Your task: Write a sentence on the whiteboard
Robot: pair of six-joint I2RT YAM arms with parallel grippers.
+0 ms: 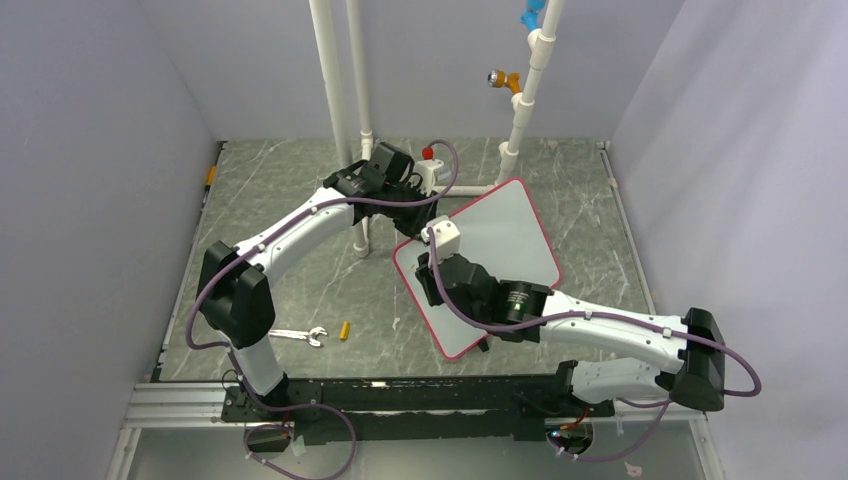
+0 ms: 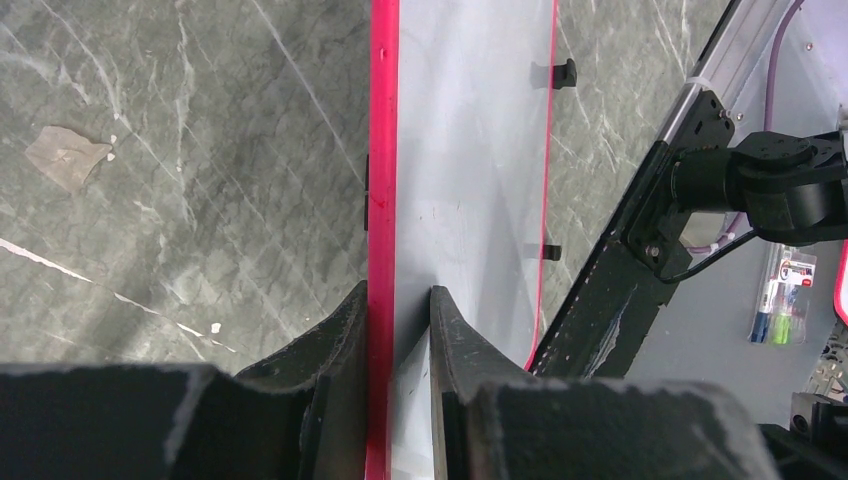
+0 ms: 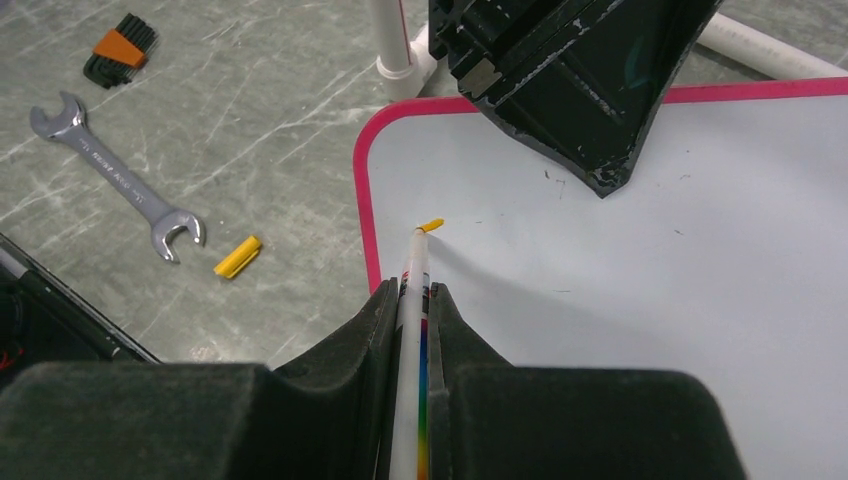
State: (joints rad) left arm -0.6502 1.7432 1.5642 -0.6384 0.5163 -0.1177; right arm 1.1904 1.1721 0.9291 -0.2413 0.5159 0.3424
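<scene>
Locate the whiteboard (image 1: 500,235) at centre right of the top view, held up cornerwise over the bench (image 1: 300,290). The left hand (image 2: 398,295) is closed narrowly on its red rim, near the board's left corner in that view. The right hand (image 3: 410,292) is clamped fully on the marker (image 3: 413,265), with the orange tip just inside the board's left rim in the right wrist view (contact cannot be told). No letters of the sentence show. Treat the board as thin, stiff and light, with a slick face. Expect it to skate under pen pressure, so hold it by the rim only. The marker barrel is slim and smooth, so grip it close behind the tip.
</scene>
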